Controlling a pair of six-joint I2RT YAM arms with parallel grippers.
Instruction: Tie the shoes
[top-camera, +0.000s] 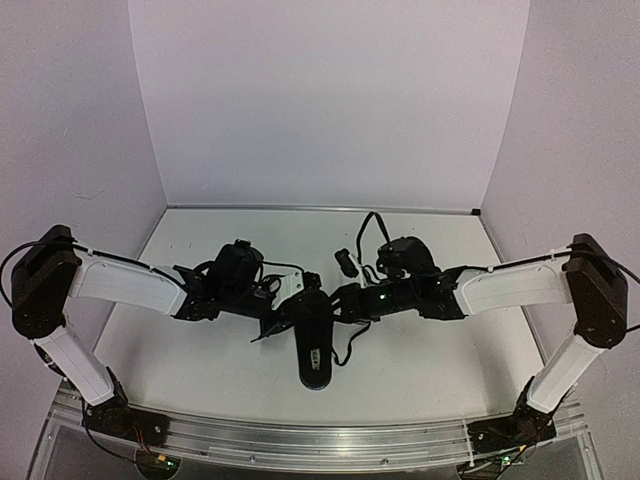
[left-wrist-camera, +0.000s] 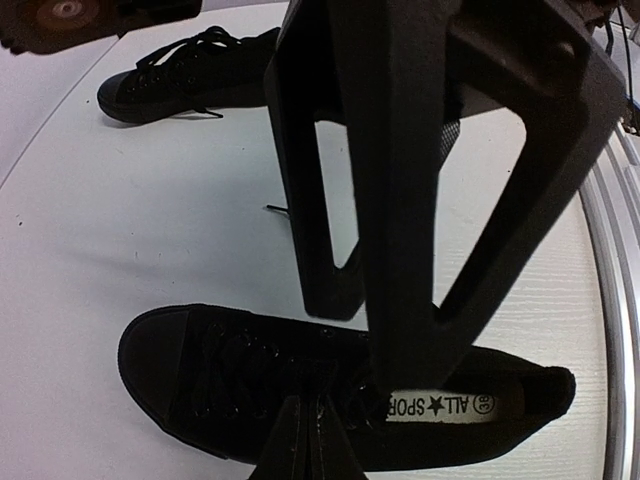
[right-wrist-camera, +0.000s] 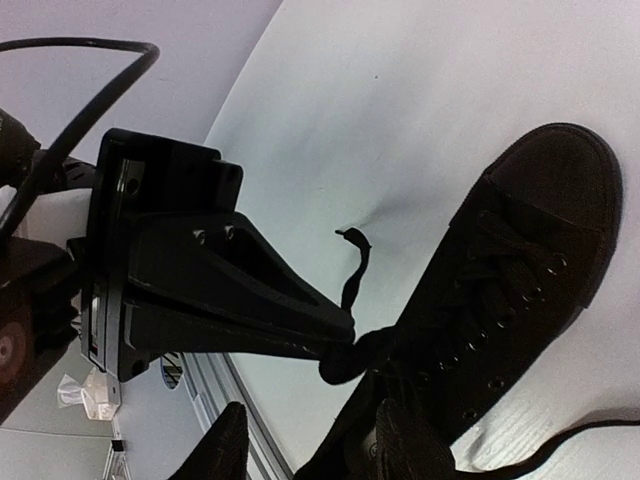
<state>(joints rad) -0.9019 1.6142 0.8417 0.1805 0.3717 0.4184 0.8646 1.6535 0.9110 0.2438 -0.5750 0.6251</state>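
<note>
One black shoe (top-camera: 315, 355) lies in the middle of the table, heel toward the front edge. It fills the bottom of the left wrist view (left-wrist-camera: 200, 370), and its toe shows in the right wrist view (right-wrist-camera: 530, 250). My left gripper (top-camera: 287, 318) (left-wrist-camera: 305, 435) is shut on a thin black lace (right-wrist-camera: 355, 270) beside the shoe's eyelets; the lace end sticks up free. My right gripper (top-camera: 340, 300) (right-wrist-camera: 312, 450) is open. One finger rests at the shoe's tongue and the other stands beside the shoe. The second shoe (left-wrist-camera: 190, 70) lies farther back, partly hidden under the right arm (top-camera: 346, 262).
A metal rail (top-camera: 300, 435) runs along the table's front edge. White walls close the back and both sides. Black cables (top-camera: 370, 225) loop above the right wrist. Both arms cross low over the table's middle.
</note>
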